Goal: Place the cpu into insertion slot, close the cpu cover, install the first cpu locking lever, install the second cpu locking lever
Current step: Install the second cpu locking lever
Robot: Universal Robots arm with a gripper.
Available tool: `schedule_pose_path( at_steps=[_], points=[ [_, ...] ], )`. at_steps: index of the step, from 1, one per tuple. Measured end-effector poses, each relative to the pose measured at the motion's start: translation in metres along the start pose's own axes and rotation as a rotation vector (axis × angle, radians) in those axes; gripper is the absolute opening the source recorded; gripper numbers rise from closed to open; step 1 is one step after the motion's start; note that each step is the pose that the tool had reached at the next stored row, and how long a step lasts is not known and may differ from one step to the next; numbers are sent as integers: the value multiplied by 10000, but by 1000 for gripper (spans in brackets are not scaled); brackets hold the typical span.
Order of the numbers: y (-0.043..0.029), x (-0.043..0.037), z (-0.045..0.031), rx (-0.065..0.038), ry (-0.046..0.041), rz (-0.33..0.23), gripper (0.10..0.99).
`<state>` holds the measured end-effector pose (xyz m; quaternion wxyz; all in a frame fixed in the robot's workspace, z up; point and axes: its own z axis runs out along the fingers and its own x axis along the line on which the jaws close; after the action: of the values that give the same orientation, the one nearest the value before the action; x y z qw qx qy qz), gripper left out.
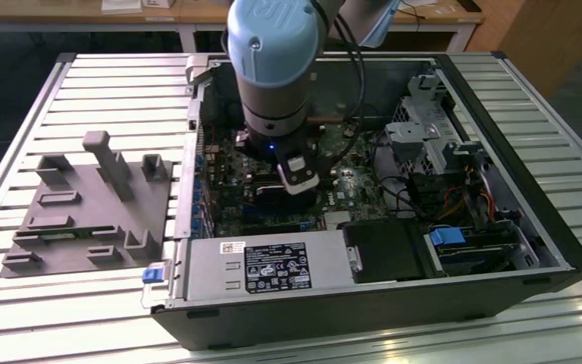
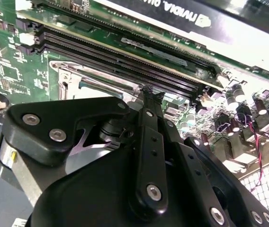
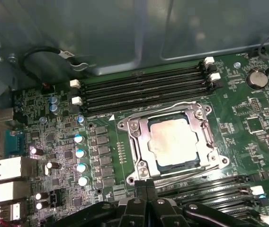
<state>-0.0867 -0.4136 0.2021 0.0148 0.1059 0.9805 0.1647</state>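
Note:
The cpu (image 3: 174, 142), a pale silvery-tan square, lies in the socket on the green motherboard in the first wrist view. The cpu cover (image 3: 142, 142), a silvery frame, lies flat around it, its window showing the chip. One thin wire lever (image 3: 163, 109) runs along the socket side by the memory slots. Another lever (image 3: 186, 172) runs along the opposite side, nearest my fingers. My gripper (image 3: 146, 185) is shut with nothing between its fingers, its tip just off the socket's edge. In the second wrist view the gripper (image 2: 149, 92) points at the socket frame (image 2: 73, 75). The gripper (image 1: 296, 186) hangs inside the open case.
Black memory slots (image 3: 144, 87) flank the socket. A black graphics card (image 2: 196, 19) stands beyond them. The power supply (image 1: 270, 265) and a black drive bay (image 1: 387, 250) line the case's near side, a metal cage (image 1: 433, 144) its right. A grey fixture (image 1: 89, 205) sits on the slatted table.

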Motion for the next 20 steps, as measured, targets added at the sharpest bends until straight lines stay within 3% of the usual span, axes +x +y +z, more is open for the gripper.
schedule_pose_path(
  at_steps=[4,11,20],
  points=[
    [-9,9,22,-48,14,-12,102],
    [-17,10,55,-259,57,1,102],
    [-39,23,106,-284,63,4,102]
  ],
)
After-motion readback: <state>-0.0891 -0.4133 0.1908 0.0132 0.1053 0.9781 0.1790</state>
